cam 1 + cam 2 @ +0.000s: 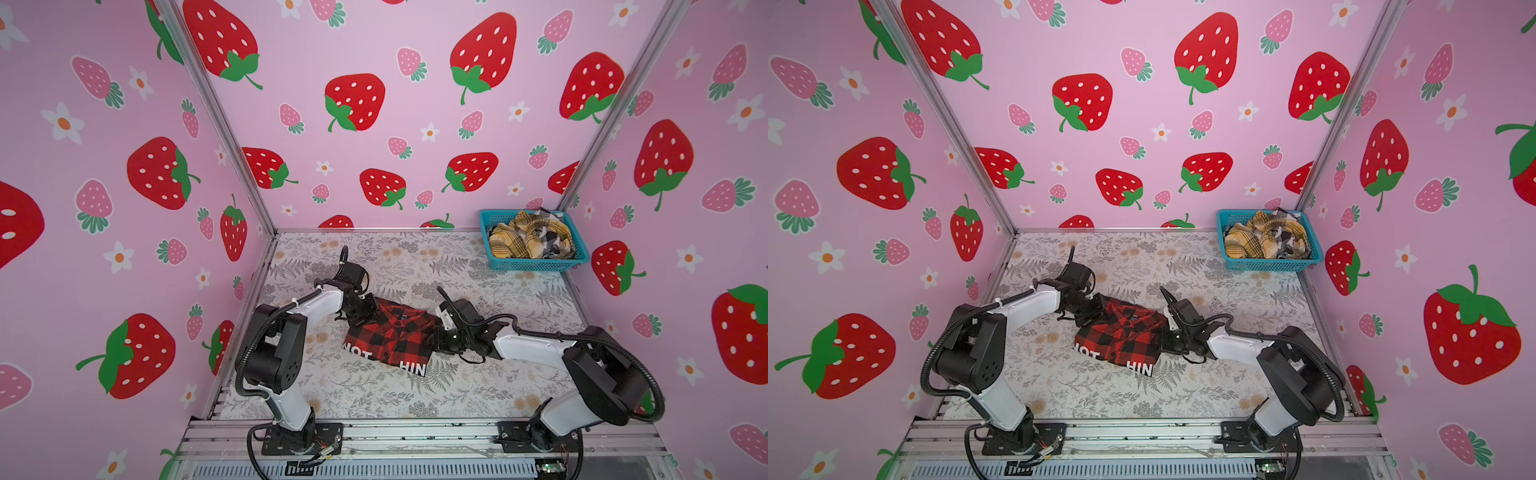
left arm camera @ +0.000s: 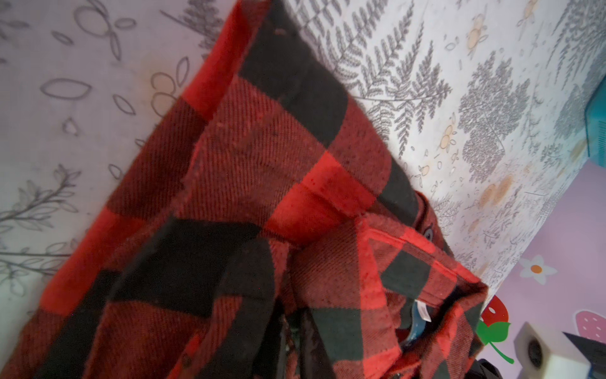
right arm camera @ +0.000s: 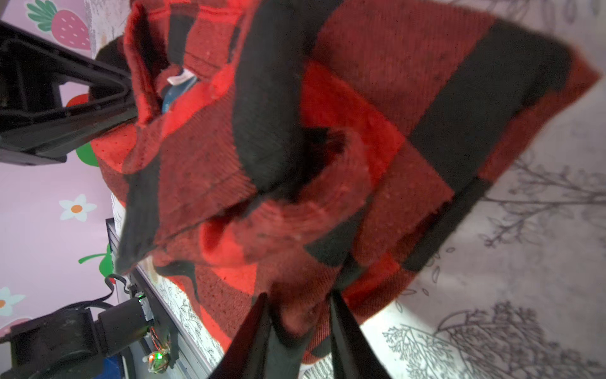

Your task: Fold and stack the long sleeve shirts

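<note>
A red-and-black check shirt (image 1: 390,336) (image 1: 1121,336) with white block lettering lies partly folded in the middle of the table. My left gripper (image 1: 365,316) (image 1: 1096,313) is at its far left edge by the collar, and in the left wrist view it (image 2: 290,328) is shut on a fold of the shirt (image 2: 262,164). My right gripper (image 1: 436,340) (image 1: 1165,340) is at the shirt's right edge; in the right wrist view it (image 3: 297,295) is closed on bunched red cloth (image 3: 360,115). A mustard-yellow plaid shirt (image 1: 511,241) (image 1: 1246,243) and a black-white plaid shirt (image 1: 552,241) (image 1: 1289,241) lie crumpled in the basket.
The teal mesh basket (image 1: 536,264) (image 1: 1266,264) stands in the far right corner of the table. A floral cloth (image 1: 374,257) covers the table, and strawberry-print walls enclose it on three sides. An aluminium rail (image 1: 415,432) with both arm bases runs along the front.
</note>
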